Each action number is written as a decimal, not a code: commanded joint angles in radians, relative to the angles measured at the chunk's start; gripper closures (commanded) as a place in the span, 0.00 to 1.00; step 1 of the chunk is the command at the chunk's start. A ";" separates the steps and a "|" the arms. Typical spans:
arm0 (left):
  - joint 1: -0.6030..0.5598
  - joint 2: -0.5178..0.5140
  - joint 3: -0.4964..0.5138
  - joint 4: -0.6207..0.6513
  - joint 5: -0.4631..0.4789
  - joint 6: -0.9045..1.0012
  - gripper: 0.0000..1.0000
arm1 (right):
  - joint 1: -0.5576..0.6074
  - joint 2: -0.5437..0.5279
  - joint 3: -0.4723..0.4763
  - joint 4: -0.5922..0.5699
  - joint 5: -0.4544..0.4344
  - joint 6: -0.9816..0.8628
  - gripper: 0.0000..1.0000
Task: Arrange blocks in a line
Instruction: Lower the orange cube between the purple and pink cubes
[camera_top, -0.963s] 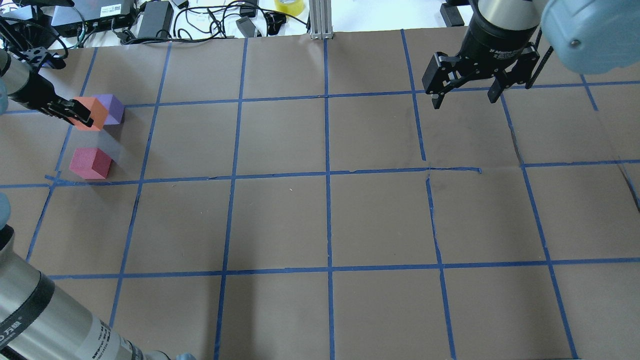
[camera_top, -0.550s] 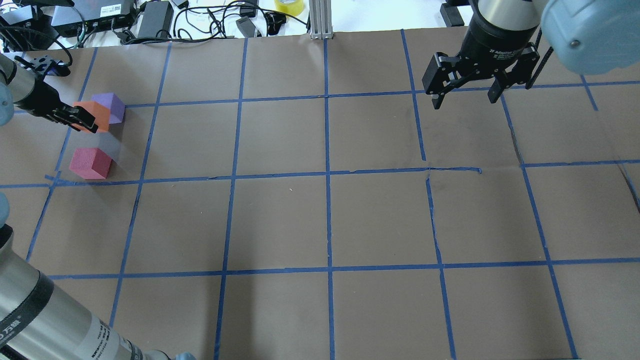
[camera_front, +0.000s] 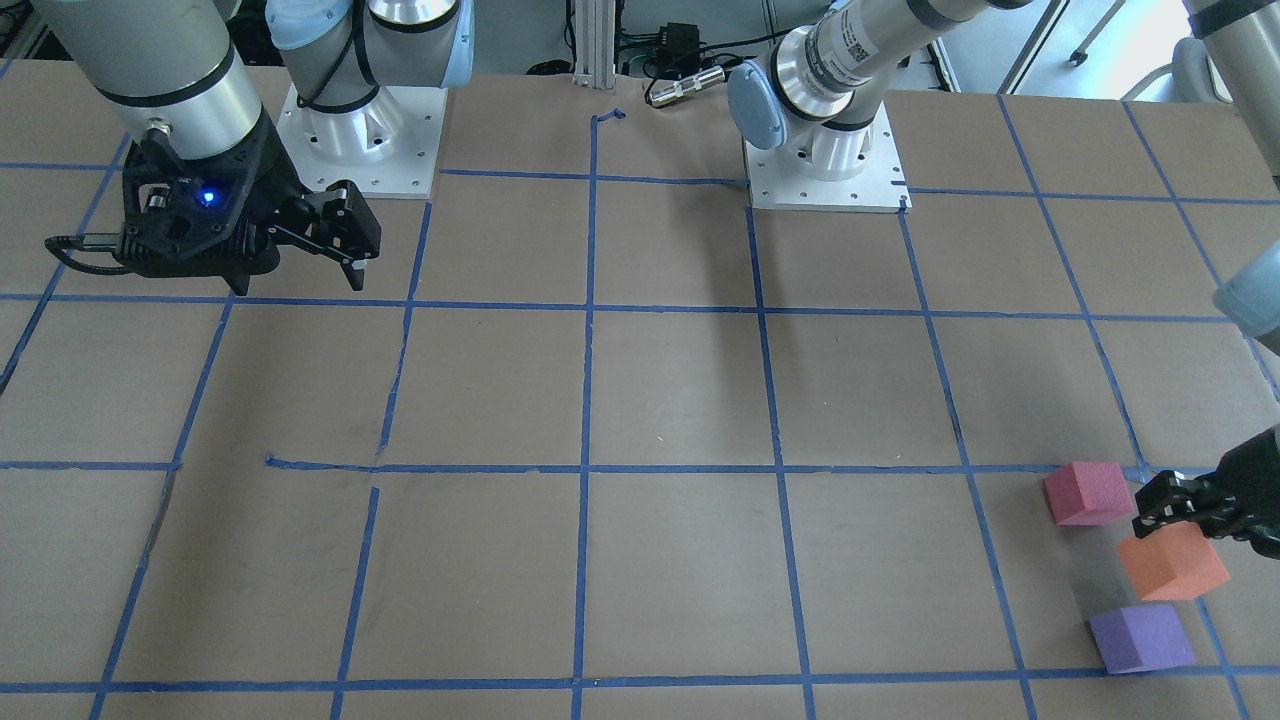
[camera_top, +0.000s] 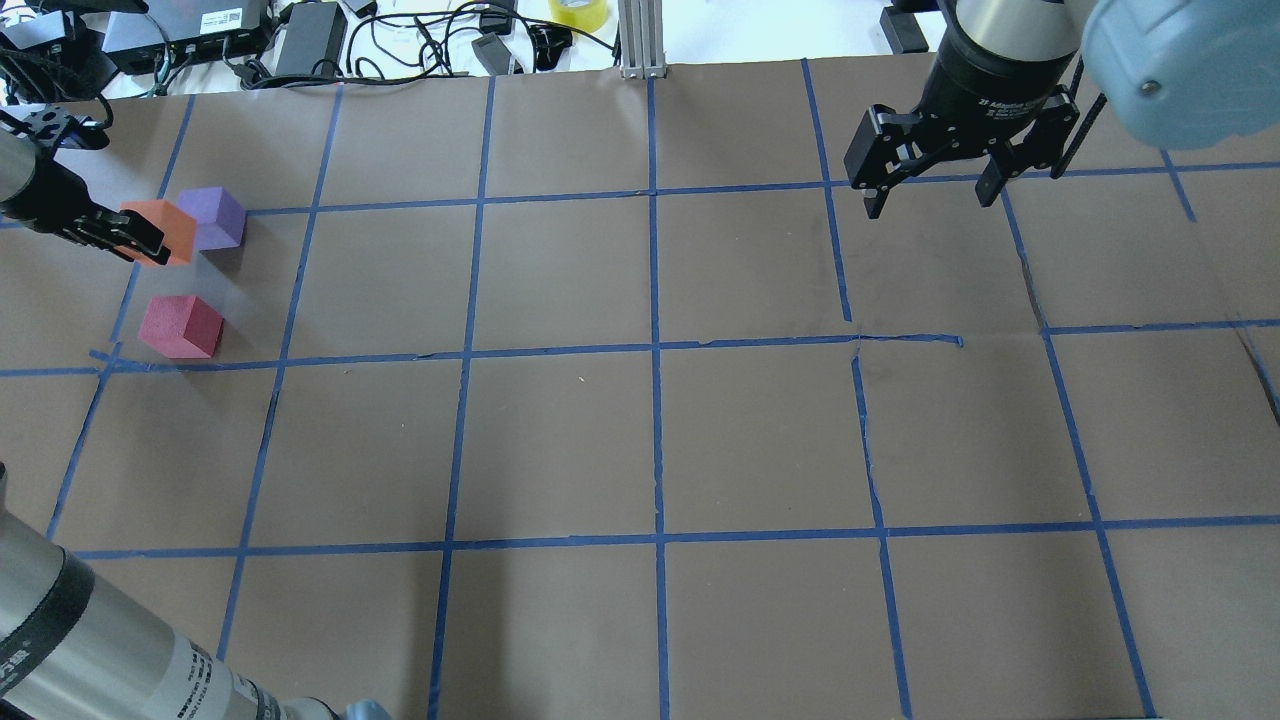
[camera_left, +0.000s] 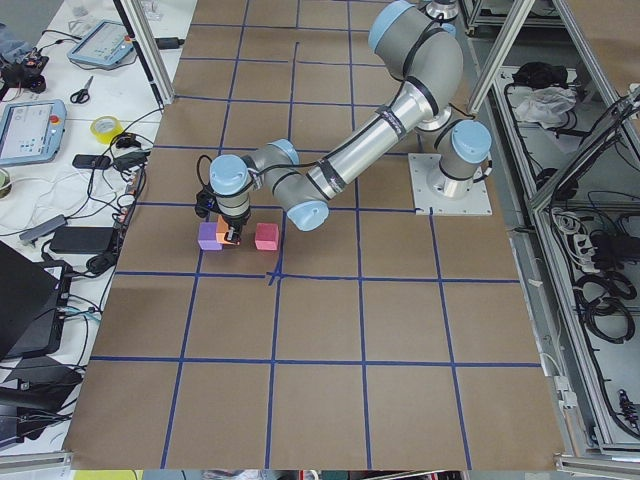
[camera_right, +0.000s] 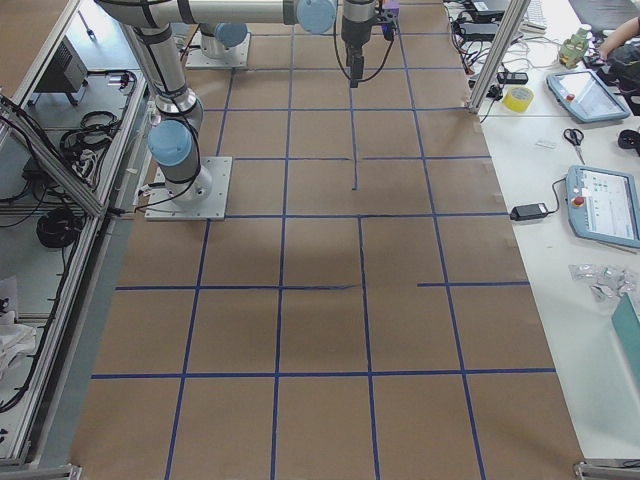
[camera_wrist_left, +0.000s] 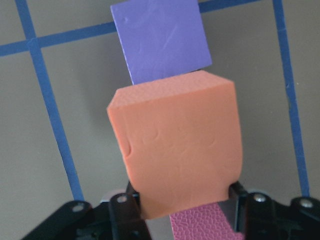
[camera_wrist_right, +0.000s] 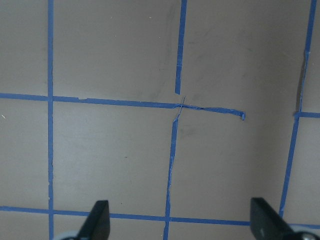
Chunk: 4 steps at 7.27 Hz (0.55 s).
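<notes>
The left gripper (camera_top: 143, 238) clasped the small orange foam cube (camera_top: 170, 226) between the purple foam cube (camera_top: 215, 215) and the pinkish-red foam cube (camera_top: 180, 326); placing seemed in hand; next, lowering it aligned; the right gripper (camera_top: 930, 197) hung wide.

Orange cube (camera_top: 176, 234) gripped in left hand (camera_top: 140, 238), just beside purple cube (camera_top: 217, 217), pinkish-red cube (camera_top: 180, 326) lying nearby, apart

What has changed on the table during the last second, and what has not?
The left gripper, shut on the orange block throughout, drew it a little toward the robot's left, away from the purple block. The pinkish-red block and the open right gripper stayed put; the purple block barely shifted, if at all.
</notes>
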 joint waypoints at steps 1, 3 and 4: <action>0.001 -0.021 -0.018 0.010 -0.001 0.001 1.00 | 0.000 0.000 0.000 -0.001 -0.001 -0.001 0.00; -0.003 -0.030 -0.032 0.010 -0.003 -0.015 1.00 | 0.000 0.000 0.000 -0.001 0.001 -0.001 0.00; -0.002 -0.030 -0.034 0.010 -0.003 -0.015 1.00 | 0.000 0.000 -0.001 -0.001 0.002 -0.001 0.00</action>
